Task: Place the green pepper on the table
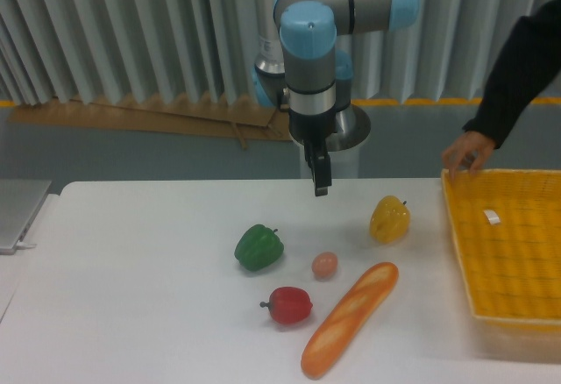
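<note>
The green pepper (259,247) rests on the white table (131,296), left of centre, with nothing touching it. My gripper (321,188) hangs in the air above the table, up and to the right of the pepper and well clear of it. Its dark fingers (319,172) point down and appear pressed together with nothing between them.
A red pepper (288,304), a small pinkish egg-shaped item (324,265), a long bread loaf (349,318) and a yellow pepper (389,218) lie on the table. A yellow woven basket (508,257) sits at the right, with a person's hand (465,152) on its far rim.
</note>
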{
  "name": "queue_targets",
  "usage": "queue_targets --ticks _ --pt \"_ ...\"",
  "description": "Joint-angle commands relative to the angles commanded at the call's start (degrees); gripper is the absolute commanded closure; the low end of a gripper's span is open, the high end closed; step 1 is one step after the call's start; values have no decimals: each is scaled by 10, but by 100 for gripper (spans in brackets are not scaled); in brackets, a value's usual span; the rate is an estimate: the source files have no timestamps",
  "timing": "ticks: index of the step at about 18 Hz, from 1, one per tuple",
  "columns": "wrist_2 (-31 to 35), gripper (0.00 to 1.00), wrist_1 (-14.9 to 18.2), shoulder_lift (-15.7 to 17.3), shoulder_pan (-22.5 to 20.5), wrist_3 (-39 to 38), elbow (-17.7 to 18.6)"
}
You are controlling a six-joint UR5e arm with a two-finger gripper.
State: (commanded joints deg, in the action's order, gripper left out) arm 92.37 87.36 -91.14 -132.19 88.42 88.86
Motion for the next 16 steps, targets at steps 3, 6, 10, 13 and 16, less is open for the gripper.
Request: queue_targets --ticks 3,6,10,13,16 --pt "-8 0 3 -3 -3 1 -1" --pt "-9 0 0 -5 -4 1 -1" --pt "-11 0 -1 -8 -18 2 -2" --pt "-11 0 -1 -9 -21 2 -2" --pt "-11 0 -1 -10 -19 2 0"
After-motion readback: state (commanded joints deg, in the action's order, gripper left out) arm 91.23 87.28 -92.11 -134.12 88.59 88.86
